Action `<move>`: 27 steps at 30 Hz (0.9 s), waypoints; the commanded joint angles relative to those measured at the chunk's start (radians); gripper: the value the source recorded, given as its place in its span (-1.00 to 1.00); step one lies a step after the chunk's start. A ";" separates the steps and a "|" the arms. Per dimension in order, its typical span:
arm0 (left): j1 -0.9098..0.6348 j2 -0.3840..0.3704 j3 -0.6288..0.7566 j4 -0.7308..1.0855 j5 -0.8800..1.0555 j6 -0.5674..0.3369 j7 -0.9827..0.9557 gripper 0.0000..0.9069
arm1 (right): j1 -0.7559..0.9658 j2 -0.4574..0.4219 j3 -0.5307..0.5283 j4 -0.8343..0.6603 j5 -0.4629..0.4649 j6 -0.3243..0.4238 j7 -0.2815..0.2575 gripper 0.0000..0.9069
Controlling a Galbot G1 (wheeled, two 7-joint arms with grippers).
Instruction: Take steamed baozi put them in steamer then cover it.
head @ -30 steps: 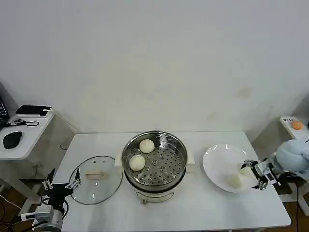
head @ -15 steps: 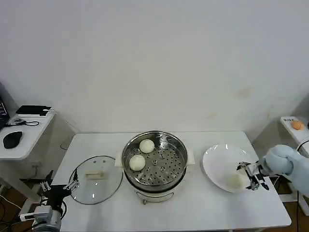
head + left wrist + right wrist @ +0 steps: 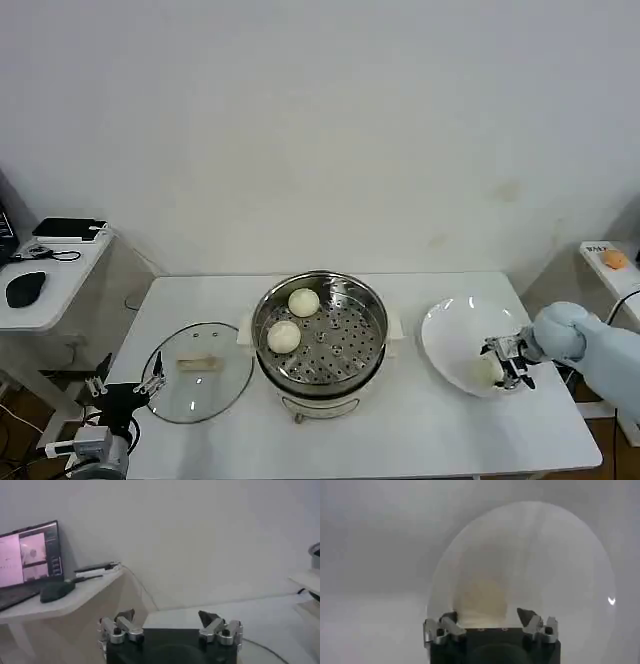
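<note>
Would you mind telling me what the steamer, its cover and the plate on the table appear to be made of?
The steamer looks like polished stainless steel: shiny, reflective walls and a perforated metal tray, with white, probably plastic, side handles. The cover seems to be clear glass, since the table shows through it, with a metal rim and a cream bar handle. The plate looks like glossy white ceramic, though it may be plastic.

A white table (image 3: 420, 440) stands against a plain wall, with a white plate (image 3: 448, 330) on its right side. At far left, a side desk (image 3: 40, 300) holds a black mouse (image 3: 25, 288) and a laptop (image 3: 27, 555).
</note>
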 commanded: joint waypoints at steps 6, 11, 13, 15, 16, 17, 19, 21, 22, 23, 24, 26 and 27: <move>-0.001 -0.004 0.006 -0.002 0.003 0.001 0.001 1.00 | 0.048 -0.029 -0.015 0.013 0.033 -0.010 -0.041 0.33; -0.001 -0.009 0.010 -0.003 0.003 0.000 0.000 1.00 | 0.090 -0.047 -0.028 0.026 0.055 -0.002 -0.055 0.36; 0.000 -0.010 0.013 -0.004 0.005 0.000 0.001 1.00 | 0.126 -0.057 -0.044 0.042 0.070 0.000 -0.062 0.36; 0.000 -0.011 0.015 -0.005 0.006 0.000 0.001 1.00 | 0.176 -0.064 -0.074 0.048 0.086 0.006 -0.067 0.36; 0.000 -0.011 0.015 -0.006 0.006 0.000 0.001 1.00 | 0.214 -0.065 -0.089 0.049 0.098 0.008 -0.071 0.36; 0.001 -0.010 0.015 -0.007 0.006 0.000 0.000 1.00 | 0.221 -0.065 -0.092 0.048 0.102 0.009 -0.072 0.36; 0.001 -0.009 0.014 -0.008 0.006 0.000 0.001 1.00 | 0.284 -0.061 -0.093 0.046 0.123 0.019 -0.075 0.36; 0.001 -0.007 0.012 -0.007 0.005 -0.001 0.001 1.00 | 0.340 -0.050 -0.091 0.048 0.151 0.016 -0.078 0.36; 0.001 -0.006 0.011 -0.007 0.005 -0.001 0.001 1.00 | 0.369 -0.041 -0.092 0.049 0.159 0.018 -0.078 0.36; 0.001 -0.006 0.010 -0.006 0.005 -0.001 0.001 1.00 | 0.375 -0.037 -0.094 0.049 0.161 0.019 -0.078 0.36; 0.000 -0.006 0.010 -0.005 0.005 -0.002 0.001 1.00 | 0.422 -0.023 -0.112 0.051 0.175 0.016 -0.078 0.36; -0.001 -0.006 0.010 -0.003 0.005 -0.002 0.000 1.00 | 0.505 0.008 -0.162 0.056 0.200 0.012 -0.077 0.36; -0.001 -0.006 0.009 -0.003 0.006 -0.002 0.000 1.00 | 0.559 0.031 -0.197 0.064 0.220 0.009 -0.075 0.36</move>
